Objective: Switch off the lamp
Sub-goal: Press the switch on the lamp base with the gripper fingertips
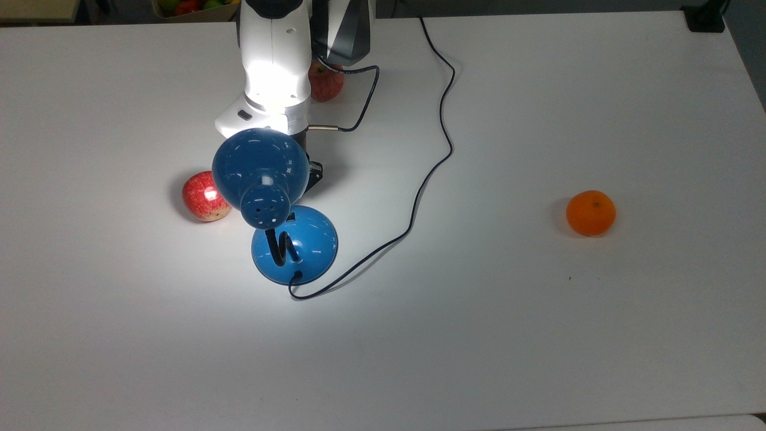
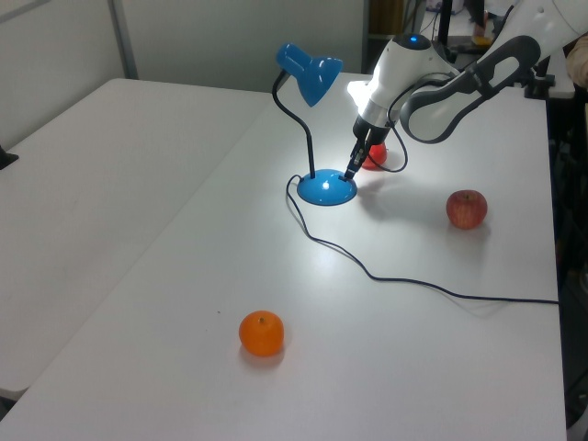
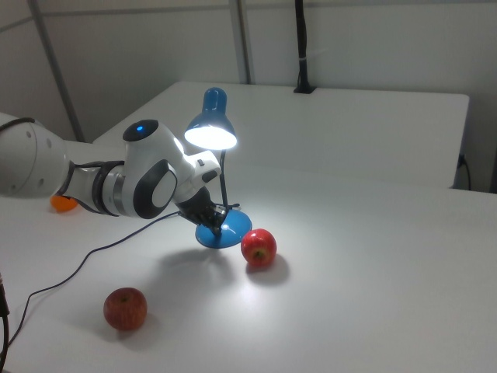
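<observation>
The blue lamp stands lit, its shade (image 1: 260,167) hanging over its round base (image 1: 302,245) and throwing a bright pool on the white table (image 1: 538,329). The glowing shade (image 3: 211,134) shows in the right view. A black bendy neck (image 2: 296,119) rises from the base (image 2: 326,189), and a thin cord (image 1: 428,173) trails off toward the top view's top. My gripper (image 2: 350,172) points down with its narrow tip at the base's far rim, fingers together, holding nothing. In the top view the shade hides most of it.
One red apple (image 1: 205,196) lies just to the top view's left of the lamp. Another apple (image 1: 326,81) sits beside the arm. An orange (image 1: 590,212) rests far to the top view's right. The cord loops across the table's middle.
</observation>
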Controlling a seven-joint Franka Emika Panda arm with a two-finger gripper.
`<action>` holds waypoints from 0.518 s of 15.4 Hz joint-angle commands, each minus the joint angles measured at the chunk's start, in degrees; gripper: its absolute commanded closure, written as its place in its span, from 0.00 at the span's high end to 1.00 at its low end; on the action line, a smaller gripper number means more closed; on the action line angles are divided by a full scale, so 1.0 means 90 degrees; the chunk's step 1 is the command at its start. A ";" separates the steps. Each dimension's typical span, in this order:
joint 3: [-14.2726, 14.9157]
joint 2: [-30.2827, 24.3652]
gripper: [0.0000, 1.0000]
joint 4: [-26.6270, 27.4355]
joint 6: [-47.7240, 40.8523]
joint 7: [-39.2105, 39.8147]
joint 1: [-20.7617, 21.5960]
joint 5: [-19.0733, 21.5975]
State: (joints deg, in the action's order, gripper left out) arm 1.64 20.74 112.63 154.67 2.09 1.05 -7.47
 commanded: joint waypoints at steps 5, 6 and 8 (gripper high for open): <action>0.0043 0.0069 0.00 -0.0024 -0.0485 0.0099 0.0079 -0.0088; 0.0043 0.0050 0.00 -0.0025 -0.0641 0.0119 0.0079 -0.0088; 0.0043 -0.0009 0.00 -0.0054 -0.0964 0.0148 0.0079 -0.0097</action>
State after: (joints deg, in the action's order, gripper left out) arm 1.63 20.99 112.59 150.69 2.14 1.06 -7.74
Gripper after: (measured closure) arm 0.991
